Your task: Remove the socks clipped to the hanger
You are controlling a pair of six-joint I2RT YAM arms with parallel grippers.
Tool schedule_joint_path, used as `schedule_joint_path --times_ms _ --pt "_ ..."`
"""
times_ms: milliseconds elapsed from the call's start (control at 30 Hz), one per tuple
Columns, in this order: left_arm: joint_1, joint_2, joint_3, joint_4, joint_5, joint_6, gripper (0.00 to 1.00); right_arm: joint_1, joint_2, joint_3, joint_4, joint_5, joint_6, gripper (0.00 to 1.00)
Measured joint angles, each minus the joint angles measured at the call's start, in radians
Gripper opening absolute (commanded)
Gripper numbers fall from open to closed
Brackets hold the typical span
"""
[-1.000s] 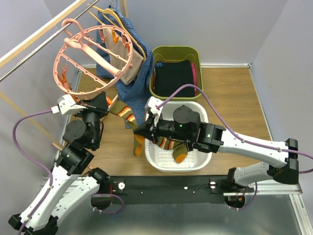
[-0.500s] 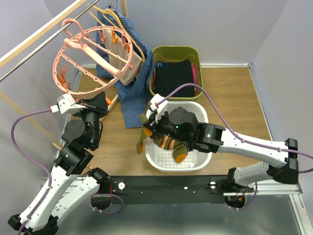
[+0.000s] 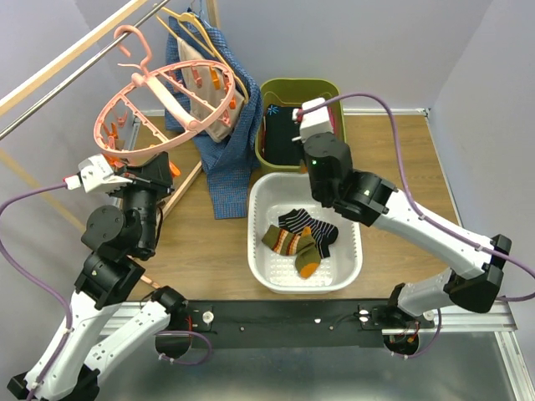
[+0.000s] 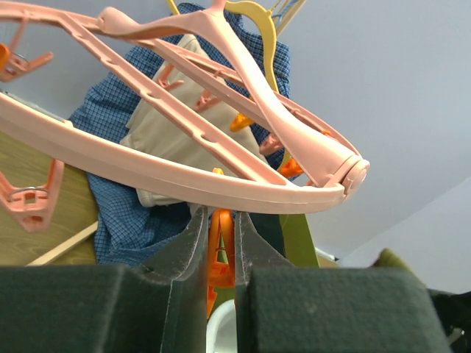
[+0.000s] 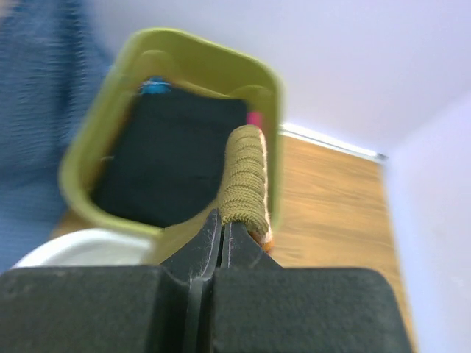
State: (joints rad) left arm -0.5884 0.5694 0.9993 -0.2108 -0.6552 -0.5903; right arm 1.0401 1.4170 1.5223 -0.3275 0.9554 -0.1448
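The salmon-pink ring hanger (image 3: 142, 154) hangs tilted from the rail at the upper left. No socks show on the hanger in the top view. My left gripper (image 3: 170, 170) is just under its near rim, shut on one orange clip (image 4: 221, 246) that dangles from the hanger (image 4: 184, 176). Several striped socks (image 3: 301, 238) lie in the white basket (image 3: 252, 234). My right gripper (image 3: 299, 132) is over the near edge of the green bin. In the right wrist view its jaws (image 5: 222, 220) are shut, with an olive ribbed sock (image 5: 243, 173) at the tips.
The green bin (image 3: 301, 83) with black folded clothing (image 5: 169, 154) stands behind the basket. A blue checked garment (image 3: 230, 175) and a beige one (image 3: 221, 117) hang on thin hangers beside the ring. A metal rail (image 3: 75, 58) crosses the upper left.
My right arm swung from the basket's left rim back over the green bin, jaws still shut. The hanger tilted and rose slightly. My left arm shifted a little left, still on the clip.
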Motion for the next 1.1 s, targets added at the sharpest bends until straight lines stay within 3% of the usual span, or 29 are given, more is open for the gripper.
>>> schedule_joint_path --times_ms 233,467,767,867,1000,1100 --pt "0.000 0.000 0.060 -0.054 0.020 0.064 0.00 -0.047 -0.092 -0.157 -0.019 0.010 0.036 0.02" --pt "0.000 0.038 0.187 -0.163 0.072 0.129 0.00 -0.047 -0.106 -0.350 -0.077 -0.203 0.243 0.02" --pt "0.000 0.064 0.398 -0.313 0.127 0.160 0.00 -0.047 -0.145 -0.442 -0.082 -0.463 0.400 0.11" --pt "0.000 0.064 0.449 -0.331 0.158 0.159 0.00 -0.047 -0.148 -0.485 -0.080 -0.549 0.446 0.25" --pt "0.000 0.064 0.467 -0.341 0.206 0.159 0.00 -0.047 -0.151 -0.558 -0.076 -0.678 0.502 0.61" --pt "0.000 0.064 0.466 -0.367 0.229 0.158 0.00 -0.047 -0.151 -0.566 -0.090 -0.730 0.525 0.77"
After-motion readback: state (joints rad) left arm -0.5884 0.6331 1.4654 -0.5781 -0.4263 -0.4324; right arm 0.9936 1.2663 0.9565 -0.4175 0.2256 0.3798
